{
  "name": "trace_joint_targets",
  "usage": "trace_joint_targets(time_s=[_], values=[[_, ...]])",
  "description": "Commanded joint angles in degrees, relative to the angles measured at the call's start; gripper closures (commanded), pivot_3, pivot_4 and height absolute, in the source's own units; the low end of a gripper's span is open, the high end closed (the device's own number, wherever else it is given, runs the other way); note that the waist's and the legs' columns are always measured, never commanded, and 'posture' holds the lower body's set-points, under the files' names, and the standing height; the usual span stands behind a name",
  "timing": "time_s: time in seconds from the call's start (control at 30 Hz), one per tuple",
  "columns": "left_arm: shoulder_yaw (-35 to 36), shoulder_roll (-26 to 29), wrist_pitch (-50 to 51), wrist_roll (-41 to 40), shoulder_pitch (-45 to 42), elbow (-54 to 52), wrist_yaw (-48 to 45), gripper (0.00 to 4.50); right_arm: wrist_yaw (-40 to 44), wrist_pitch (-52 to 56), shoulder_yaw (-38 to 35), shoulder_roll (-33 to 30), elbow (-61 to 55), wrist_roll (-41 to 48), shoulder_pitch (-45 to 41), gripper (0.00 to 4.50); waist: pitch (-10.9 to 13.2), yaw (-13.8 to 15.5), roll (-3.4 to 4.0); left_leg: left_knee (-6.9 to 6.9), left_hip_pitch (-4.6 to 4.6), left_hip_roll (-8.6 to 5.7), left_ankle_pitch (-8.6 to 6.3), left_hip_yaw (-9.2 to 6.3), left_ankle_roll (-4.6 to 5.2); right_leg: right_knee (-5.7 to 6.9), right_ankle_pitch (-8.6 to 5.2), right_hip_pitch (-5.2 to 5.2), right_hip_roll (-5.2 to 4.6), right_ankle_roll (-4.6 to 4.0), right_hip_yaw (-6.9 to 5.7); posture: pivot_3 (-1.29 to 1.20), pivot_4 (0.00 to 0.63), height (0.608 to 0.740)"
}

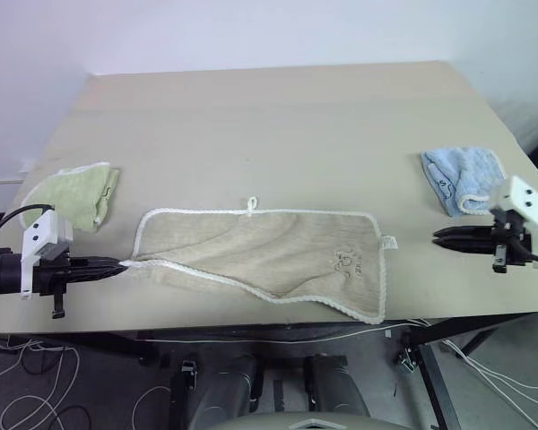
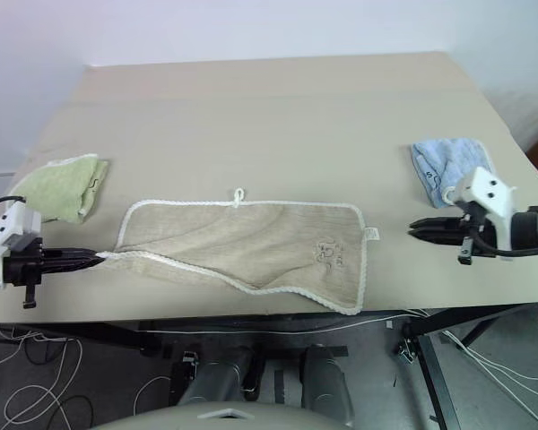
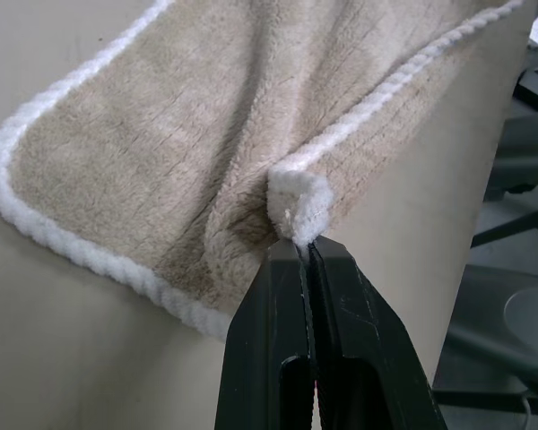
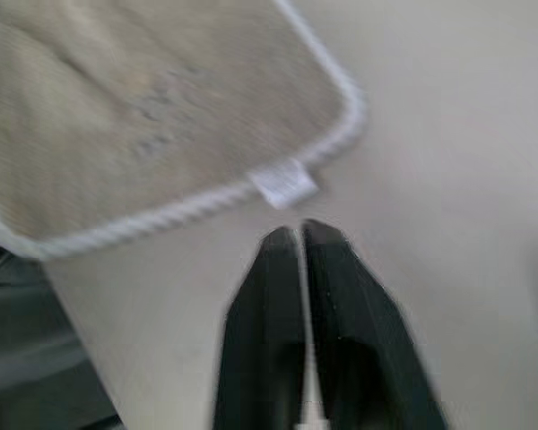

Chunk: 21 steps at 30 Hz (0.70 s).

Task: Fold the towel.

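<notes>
Step in hand: picking up corners for first fold. Towel point(image 1: 278, 255) lies near table point(image 1: 278, 116) front edge, mostly flat, between green towel point(image 1: 72, 193) and blue towel point(image 1: 462, 177). Left gripper point(image 1: 117, 265) clamped on towel's near-left corner — cloth bunched there, diagonal crease. Right gripper point(image 1: 441, 236) just beside towel's right edge, holding nothing, fingers almost together. Next, probably: right pinches near-right corner. Fluffy beige terry, white corded edging, rounded corners.

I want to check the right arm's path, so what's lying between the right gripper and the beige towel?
Only bare table. The head views show nothing between the right gripper and the towel, whose small white tag is the nearest part.
</notes>
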Motion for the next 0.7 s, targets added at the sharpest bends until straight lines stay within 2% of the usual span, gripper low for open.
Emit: trace_joint_targets(time_s=[0.03,0.3,0.7], values=[[1.8,-0.2,1.2,-1.4,0.8,-2.9,0.6,4.5,2.7,0.2,1.2,-0.6,-5.9,2.3,0.4,2.69,0.0,0.0,0.0,0.0,0.0,0.0,0.0,0.0,0.0,0.0,0.0,0.0,0.0,0.0,0.0,0.0,0.15,0.74],[2.6,-1.9,1.8,-1.6,4.3,-5.8,2.1,4.5,5.8,1.8,3.3,-2.3,-14.7,4.9,2.0,0.02,0.0,-0.1,-0.01,0.02,0.0,0.01,-0.01,0.02,0.01,0.0,-0.01,0.02,0.0,-0.02,0.01,0.0,0.15,0.74],[-0.2,-4.3,0.2,-0.6,0.1,-4.0,3.7,4.5,4.0,-14.9,16.5,1.9,-14.5,-8.6,3.5,0.02,0.0,0.0,-0.05,0.08,0.01,0.02,-0.01,0.04,0.02,-0.05,-0.01,0.07,-0.01,-0.02,-0.01,0.0,0.15,0.74]])
